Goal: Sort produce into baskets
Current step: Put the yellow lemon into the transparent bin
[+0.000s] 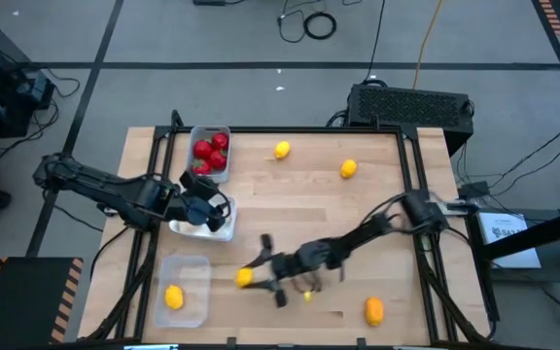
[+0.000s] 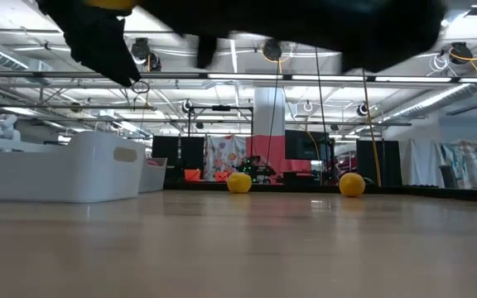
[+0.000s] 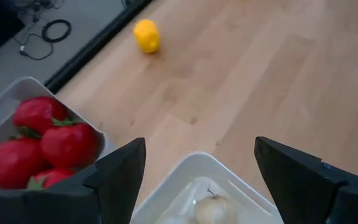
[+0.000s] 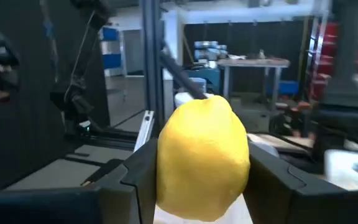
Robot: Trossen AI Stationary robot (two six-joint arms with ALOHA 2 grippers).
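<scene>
Wooden table [image 1: 319, 209]: tomatoes [image 1: 209, 155] in grey basket [image 1: 225, 131], left gripper [image 1: 214, 209] wide over white basket [image 1: 194, 231], right gripper [image 1: 252, 273] holding lemon [image 4: 202, 158].

high: top-down, whole table [image 1: 358, 224] | low: table-level, faces room | wrists: close-up fwd

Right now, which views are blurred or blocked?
Low view: dark arm silhouettes block the top, and ceiling lights glare. Right wrist view: the lemon held in the right end effector fills the frame, background soft. Left wrist view: slightly soft. High view: unobstructed.
</scene>
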